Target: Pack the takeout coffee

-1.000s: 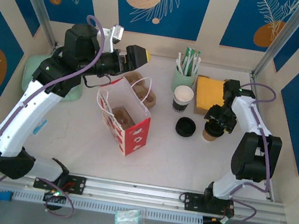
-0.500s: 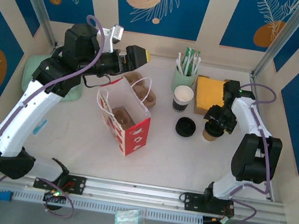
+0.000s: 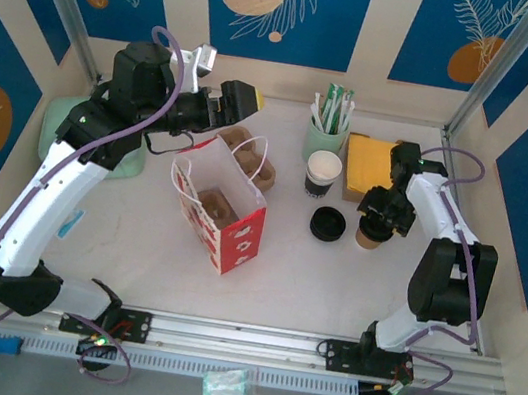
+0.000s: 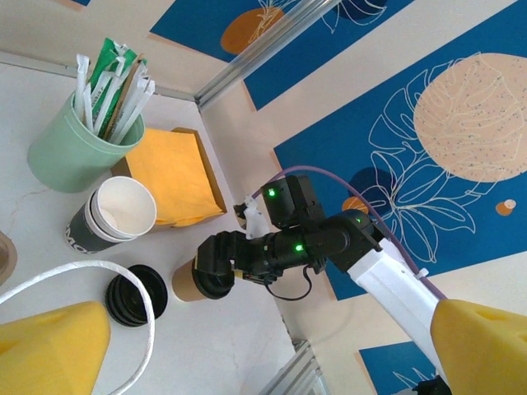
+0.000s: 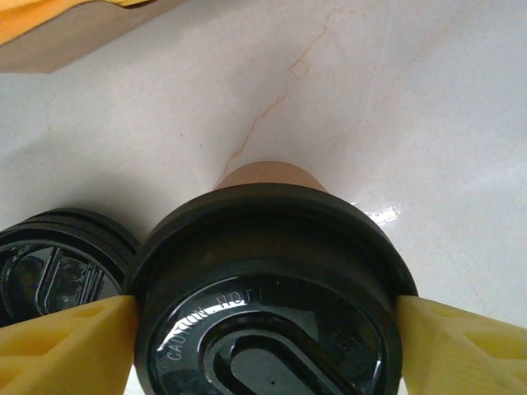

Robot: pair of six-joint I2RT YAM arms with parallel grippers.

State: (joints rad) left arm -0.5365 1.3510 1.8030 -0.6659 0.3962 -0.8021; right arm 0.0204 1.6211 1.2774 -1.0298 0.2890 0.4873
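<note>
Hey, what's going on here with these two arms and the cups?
A two-armed robot is packing a coffee to go. The right gripper has its jaws closed on the black lid of the takeout coffee, which appears to stand on the table beside a stack of loose black lids. The red-and-white bag stands open to its left, a cardboard cup carrier inside. The left gripper hovers beyond the bag, jaws wide open, holding nothing. The cup is not yet in the bag.

The right end effector covers the takeout coffee on the table, a stack of loose black lids just beside.
</note>
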